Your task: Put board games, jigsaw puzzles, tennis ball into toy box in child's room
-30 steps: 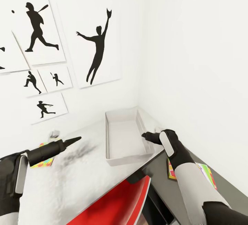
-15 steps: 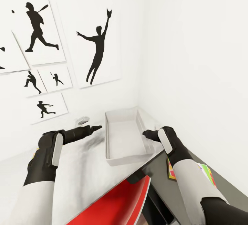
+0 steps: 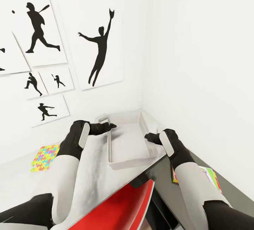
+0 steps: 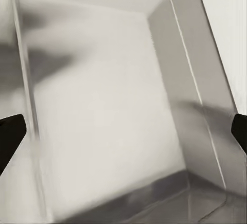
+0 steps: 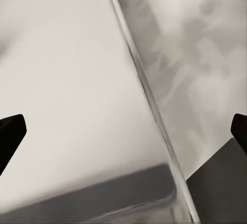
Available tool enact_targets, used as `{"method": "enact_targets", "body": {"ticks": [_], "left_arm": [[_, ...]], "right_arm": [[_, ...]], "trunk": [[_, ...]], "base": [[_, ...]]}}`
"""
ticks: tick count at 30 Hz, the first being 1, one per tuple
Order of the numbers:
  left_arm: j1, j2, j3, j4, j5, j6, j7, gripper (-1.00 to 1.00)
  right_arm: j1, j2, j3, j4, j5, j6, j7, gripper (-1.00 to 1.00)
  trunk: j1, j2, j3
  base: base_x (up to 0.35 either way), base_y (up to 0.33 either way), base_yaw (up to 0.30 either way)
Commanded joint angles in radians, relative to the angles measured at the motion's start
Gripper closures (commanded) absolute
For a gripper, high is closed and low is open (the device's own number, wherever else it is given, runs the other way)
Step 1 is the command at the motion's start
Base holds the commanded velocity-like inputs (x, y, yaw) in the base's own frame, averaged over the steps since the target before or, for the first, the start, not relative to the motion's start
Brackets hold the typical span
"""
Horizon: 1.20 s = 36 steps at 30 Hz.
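The grey toy box [image 3: 127,143] stands at the far corner of the pale table [image 3: 84,182], and its inside looks bare. My left gripper [image 3: 111,126] hangs over the box's left rim, open. In the left wrist view its fingertips [image 4: 10,136] stand wide apart over the toy box [image 4: 103,105] floor. My right gripper [image 3: 148,137] is at the box's right rim, also open. In the right wrist view the rim of the toy box [image 5: 149,95] runs between its fingertips [image 5: 10,131]. One jigsaw puzzle [image 3: 45,157] lies flat on the table to the left.
A flat multicolour thing [image 3: 212,177] lies on a dark grey surface below the table's right side, half hidden by my right forearm. A red chair [image 3: 120,205] sits against the table's front edge. White walls with black sports silhouettes [image 3: 100,50] close the corner.
My left arm has swung right, from above the jigsaw puzzle to the toy box's left rim, uncovering the puzzle. The right arm has barely moved.
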Motion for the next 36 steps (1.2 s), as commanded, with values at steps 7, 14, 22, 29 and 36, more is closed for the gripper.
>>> {"method": "enact_targets", "body": {"ticks": [7,14,22,29,36], "left_arm": [[-0.078,-0.011,0.002,0.198,0.008,-0.098,0.160,-1.00],[-0.090,-0.011,0.001,0.313,0.007,-0.193,0.256,-1.00],[-0.091,-0.011,0.002,0.395,0.006,-0.268,0.290,-1.00],[-0.091,-0.011,0.002,0.482,0.004,-0.343,0.296,-1.00],[-0.091,-0.011,0.001,0.494,0.004,-0.357,0.296,-1.00]], "right_arm": [[-0.002,0.003,0.006,0.009,-0.010,0.005,-0.031,-1.00],[-0.002,0.003,0.039,0.010,-0.009,0.008,-0.041,-1.00],[-0.002,0.003,0.050,0.009,-0.008,0.006,-0.044,-1.00],[-0.002,0.002,0.051,0.007,-0.008,0.003,-0.042,-1.00],[-0.002,0.002,0.051,0.004,-0.009,0.003,-0.042,-1.00]], "trunk": [[0.001,-0.002,-0.002],[0.001,-0.002,-0.002],[0.001,-0.002,-0.002],[0.001,-0.002,-0.002],[0.001,-0.002,-0.002]], "base": [[0.000,0.000,0.000],[0.000,0.000,0.000],[0.000,0.000,0.000],[0.000,0.000,0.000],[0.000,0.000,0.000]]}}
